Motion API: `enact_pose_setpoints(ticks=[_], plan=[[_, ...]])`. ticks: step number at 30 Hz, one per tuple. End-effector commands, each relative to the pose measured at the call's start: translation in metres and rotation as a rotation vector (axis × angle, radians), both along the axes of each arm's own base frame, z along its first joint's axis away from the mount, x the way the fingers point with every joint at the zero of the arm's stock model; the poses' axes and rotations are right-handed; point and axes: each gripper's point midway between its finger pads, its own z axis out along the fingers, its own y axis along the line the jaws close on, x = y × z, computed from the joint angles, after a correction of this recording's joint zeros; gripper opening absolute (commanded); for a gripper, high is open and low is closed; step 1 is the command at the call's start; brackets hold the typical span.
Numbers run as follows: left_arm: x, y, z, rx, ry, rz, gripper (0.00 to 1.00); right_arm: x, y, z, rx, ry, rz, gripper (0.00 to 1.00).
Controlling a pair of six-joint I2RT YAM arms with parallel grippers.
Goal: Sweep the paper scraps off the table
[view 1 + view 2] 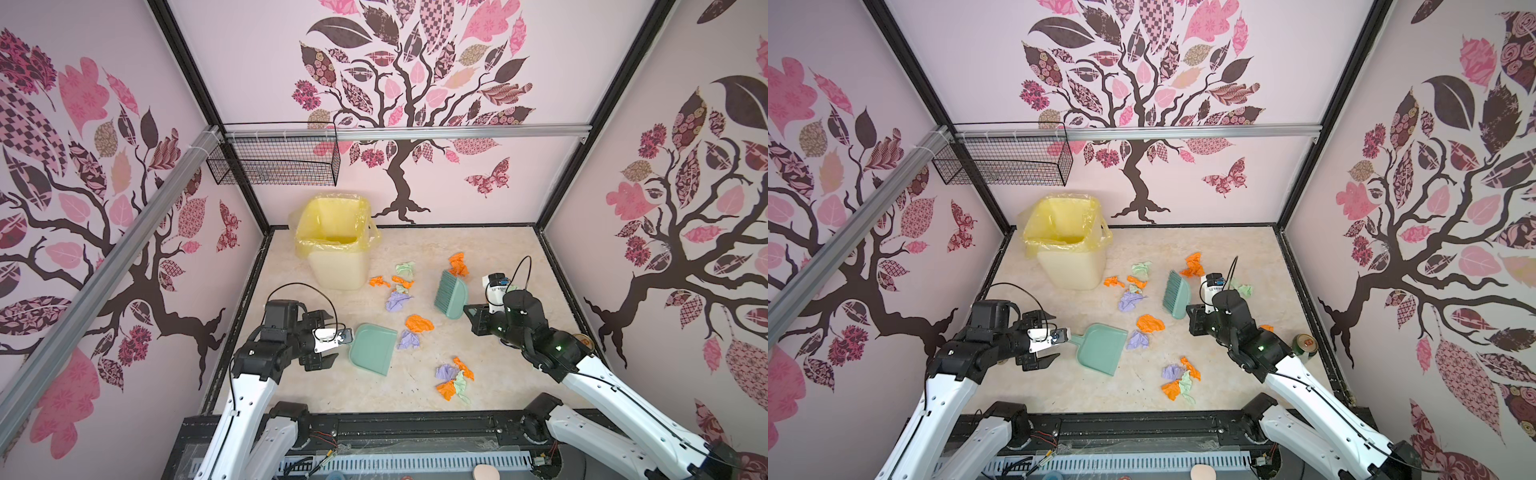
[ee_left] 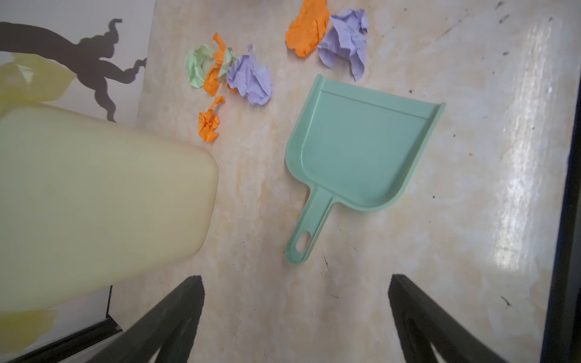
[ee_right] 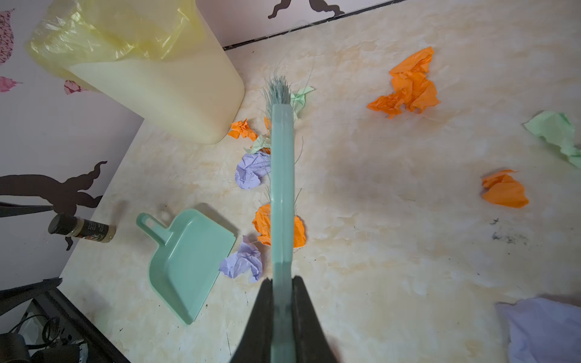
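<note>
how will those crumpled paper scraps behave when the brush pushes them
The paper scraps look thin and loosely crumpled, so probably very light: they should tumble ahead of the brush. Some may flatten and slip under the bristles. Their irregular shapes suggest they may scatter sideways rather than roll straight.

Top views look steeply down on whole table (image 1: 374,399); wrist cams close, prob. angled down (both share dustpan (image 2: 361,151)).

Right gripper (image 1: 1190,312) has the teal brush (image 1: 1177,296) clamped above the middle of the table (image 1: 1246,257), with paper scraps (image 1: 1150,323) scattered all around it. Left gripper (image 1: 1054,338) hangs wide open right at the handle of the dustpan (image 1: 1100,349). The yellow-lined bin (image 1: 1067,257) stands in the far left corner.
</note>
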Motion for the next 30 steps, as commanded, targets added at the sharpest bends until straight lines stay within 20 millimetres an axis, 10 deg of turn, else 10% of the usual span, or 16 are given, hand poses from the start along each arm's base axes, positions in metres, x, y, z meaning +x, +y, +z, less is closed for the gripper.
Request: enact_pose_setpoints(ticks=[1,12,30], plan=[[0.005,0.002,-0.011,-0.024,0.059,-0.14,0.94,-0.003,0.002,0.002,0.014,-0.008,0.021,0.0],[-0.001,-0.003,-0.081,-0.045,-0.01,-0.231,0.92,-0.001,0.001,-0.002,-0.002,0.001,0.015,0.0],[0.043,-0.013,-0.083,-0.128,0.055,-0.226,0.91,0.016,0.021,-0.011,0.045,0.03,0.034,0.0]])
